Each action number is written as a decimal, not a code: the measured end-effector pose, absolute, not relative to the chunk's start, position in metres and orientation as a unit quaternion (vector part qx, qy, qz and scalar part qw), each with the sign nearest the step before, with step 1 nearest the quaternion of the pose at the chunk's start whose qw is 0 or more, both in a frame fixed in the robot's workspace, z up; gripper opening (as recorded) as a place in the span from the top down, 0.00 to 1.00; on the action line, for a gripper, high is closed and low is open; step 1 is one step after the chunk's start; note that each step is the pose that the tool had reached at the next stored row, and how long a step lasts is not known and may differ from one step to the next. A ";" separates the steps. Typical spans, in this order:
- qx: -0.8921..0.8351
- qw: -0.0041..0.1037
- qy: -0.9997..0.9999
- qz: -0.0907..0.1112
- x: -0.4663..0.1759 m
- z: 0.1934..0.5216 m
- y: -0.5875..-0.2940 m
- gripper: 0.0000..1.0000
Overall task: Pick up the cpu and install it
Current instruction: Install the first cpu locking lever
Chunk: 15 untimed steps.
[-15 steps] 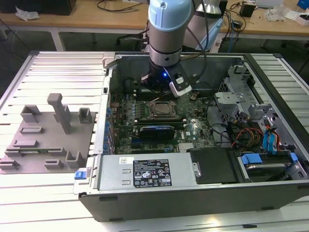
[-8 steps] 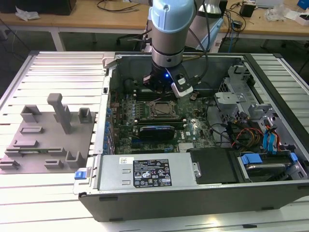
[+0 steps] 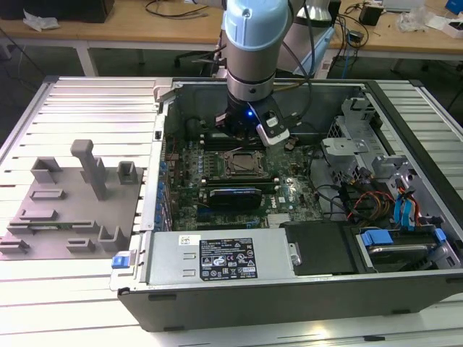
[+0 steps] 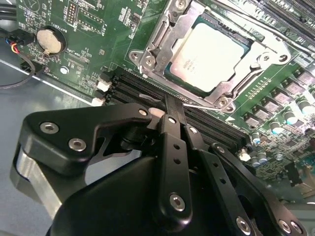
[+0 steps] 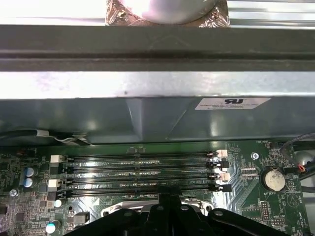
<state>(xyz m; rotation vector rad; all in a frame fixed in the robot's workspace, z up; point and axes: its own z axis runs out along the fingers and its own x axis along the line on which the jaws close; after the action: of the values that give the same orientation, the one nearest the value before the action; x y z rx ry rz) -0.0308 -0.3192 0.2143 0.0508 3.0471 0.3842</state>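
One chip matters here: the cpu (image 4: 212, 55) already lies flat in its socket frame (image 4: 162, 46) on the motherboard (image 4: 88, 29), just beyond our fingers (image 4: 173, 105), which in the second wrist view look drawn together on nothing. We judge the placing step done, with seating left to confirm. Any further move calls for a straight lift clear of the memory slots (image 5: 142, 172) below the gripper (image 3: 249, 130), without brushing the frame.
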 end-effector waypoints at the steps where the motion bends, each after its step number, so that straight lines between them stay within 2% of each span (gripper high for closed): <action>1: 0.016 0.035 0.991 0.125 -0.031 0.214 -0.319 0.89; 9: 0.013 0.063 0.990 0.125 -0.032 0.210 -0.319 0.89; 11: 0.011 0.075 0.989 0.126 -0.032 0.209 -0.319 0.89; 15: 0.011 0.082 0.989 0.126 -0.036 0.209 -0.318 0.89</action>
<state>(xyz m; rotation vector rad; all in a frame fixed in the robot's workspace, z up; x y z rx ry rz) -0.0365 -0.3183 0.2086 0.0319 2.9544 0.3753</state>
